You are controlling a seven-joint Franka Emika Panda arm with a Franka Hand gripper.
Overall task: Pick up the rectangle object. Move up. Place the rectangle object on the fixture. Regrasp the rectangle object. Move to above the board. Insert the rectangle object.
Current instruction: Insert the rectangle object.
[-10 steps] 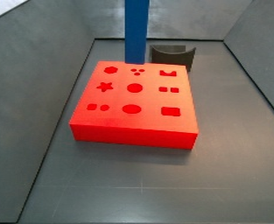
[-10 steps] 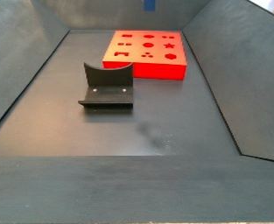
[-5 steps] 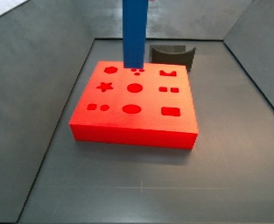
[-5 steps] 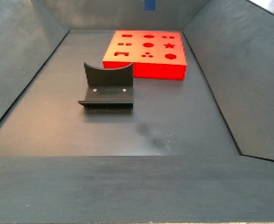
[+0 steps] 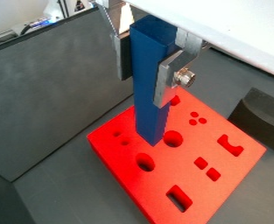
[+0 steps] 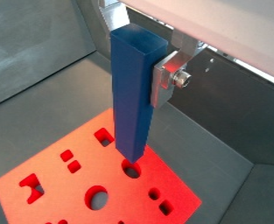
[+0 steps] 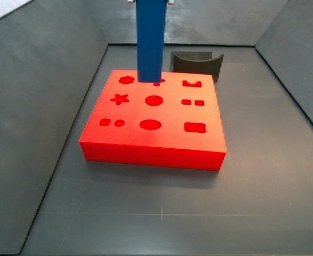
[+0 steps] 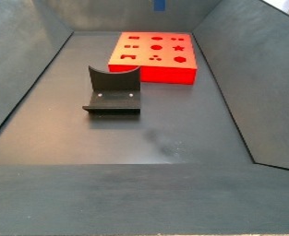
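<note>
The rectangle object (image 7: 149, 40), a long blue bar, hangs upright over the red-orange board (image 7: 152, 125). My gripper (image 5: 145, 77) is shut on the bar's upper part, a silver finger (image 5: 170, 74) on each side; it also shows in a wrist view (image 6: 139, 74). The bar's lower end (image 6: 132, 149) hovers well above the board (image 6: 80, 188) near a round hole. The gripper is out of frame in both side views. Only the bar's tip (image 8: 158, 5) shows above the board (image 8: 153, 55) in one of them.
The dark fixture (image 8: 112, 92) stands on the grey floor in front of the board; it also shows behind the board in a side view (image 7: 196, 63) and in a wrist view (image 5: 262, 118). Sloping grey walls (image 7: 45, 60) enclose the floor.
The bar has moved a little to the left and lower over the board in the side view. The board and the fixture have not moved.
</note>
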